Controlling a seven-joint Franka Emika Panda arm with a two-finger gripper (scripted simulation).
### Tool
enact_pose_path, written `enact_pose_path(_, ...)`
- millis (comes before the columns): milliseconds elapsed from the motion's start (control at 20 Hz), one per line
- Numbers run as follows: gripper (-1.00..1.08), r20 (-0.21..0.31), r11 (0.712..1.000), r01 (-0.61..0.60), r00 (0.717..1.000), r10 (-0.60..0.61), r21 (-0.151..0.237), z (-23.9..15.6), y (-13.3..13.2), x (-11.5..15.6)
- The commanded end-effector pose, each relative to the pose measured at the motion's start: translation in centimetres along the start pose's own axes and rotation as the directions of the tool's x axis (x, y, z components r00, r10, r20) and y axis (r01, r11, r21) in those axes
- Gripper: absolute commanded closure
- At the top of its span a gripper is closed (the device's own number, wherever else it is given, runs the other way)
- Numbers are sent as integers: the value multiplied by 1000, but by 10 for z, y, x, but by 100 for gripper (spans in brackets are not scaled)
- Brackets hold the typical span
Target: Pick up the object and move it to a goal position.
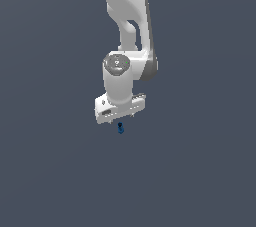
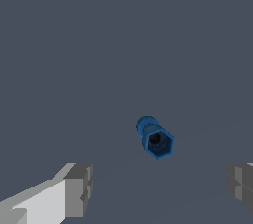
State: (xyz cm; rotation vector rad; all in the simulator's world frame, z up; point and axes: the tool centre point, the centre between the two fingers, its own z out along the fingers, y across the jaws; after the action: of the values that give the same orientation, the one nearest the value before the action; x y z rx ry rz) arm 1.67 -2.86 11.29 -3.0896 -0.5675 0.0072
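One white arm [image 1: 127, 26] reaching down from the upper edge of the exterior view, wrist turned downward, ending in a pale gripper [image 1: 120, 117] hanging over a plain slate-grey floor [image 1: 50, 171]. Showing only as a broad white block from this side, with the fingers too small to make out there.

Lying just below that block in the exterior view, slightly toward the exterior view's right of its middle: the object [image 1: 120, 128], a tiny dark-blue piece, far smaller than the hand above it. Whether touching the hand or sitting apart from it, not possible to say from this angle.

Looking through the wrist view, the object [image 2: 155, 137] appearing end-on: an elongated blue body, a rounded knob at the far end and a six-sided knob nearer the camera, with a dark hole in the middle of the six-sided face. Resting on the grey floor [image 2: 99, 45], tilted a little across the view.

Standing wide apart, the two grey fingertips [image 2: 79, 190] flanking the space nearer the camera than the object, one on each side. Gripping nothing; neither pad touching the blue piece, clear floor showing between each pad and it. Gripper [image 2: 159, 186] spread well beyond the width of the object.
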Motion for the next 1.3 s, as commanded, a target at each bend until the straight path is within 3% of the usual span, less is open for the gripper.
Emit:
enact_pose_path(0, -92, -2, 999, 46, 999, -46, -1, 7, 3, 2)
enact_pose_path(750, -92, -4, 992, 124, 992, -124, -1, 23, 9, 5)
enact_pose_path(1250, -92, -4, 992, 127, 992, -127, -2, 67, 9, 4)
